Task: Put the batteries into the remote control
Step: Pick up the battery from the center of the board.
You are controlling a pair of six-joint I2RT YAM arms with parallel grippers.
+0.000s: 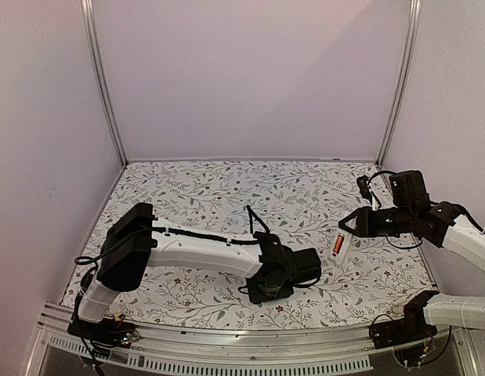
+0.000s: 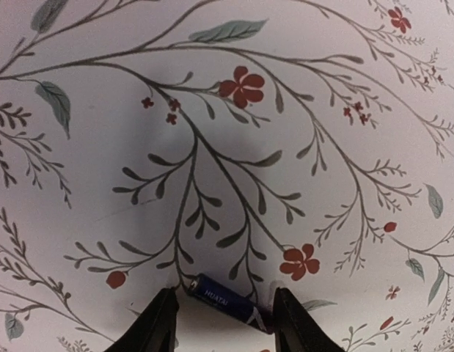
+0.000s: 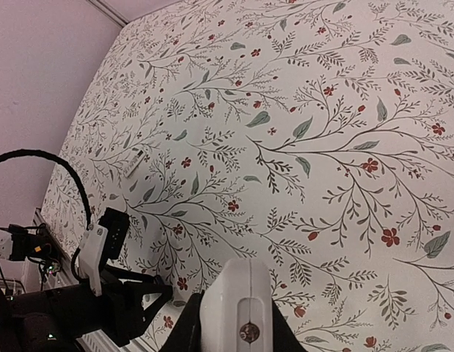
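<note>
Near the front edge of the flowery bench (image 1: 203,188), the left jaws stood apart, one on each side of the small dark round battery (image 2: 228,302) lying there. By the right edge, the right jaws clamped the white plastic bar remote (image 3: 238,301), held up, its little orange battery (image 1: 338,244) inside. Half done, I think; the dark one was left.

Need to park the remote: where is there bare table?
The far half of the table, between back wall and both arms, is bare. Crowded: near-centre, where the left gripper straddles the dark battery, and around the right gripper holding the remote control. A small white piece lies near the left wall.
</note>
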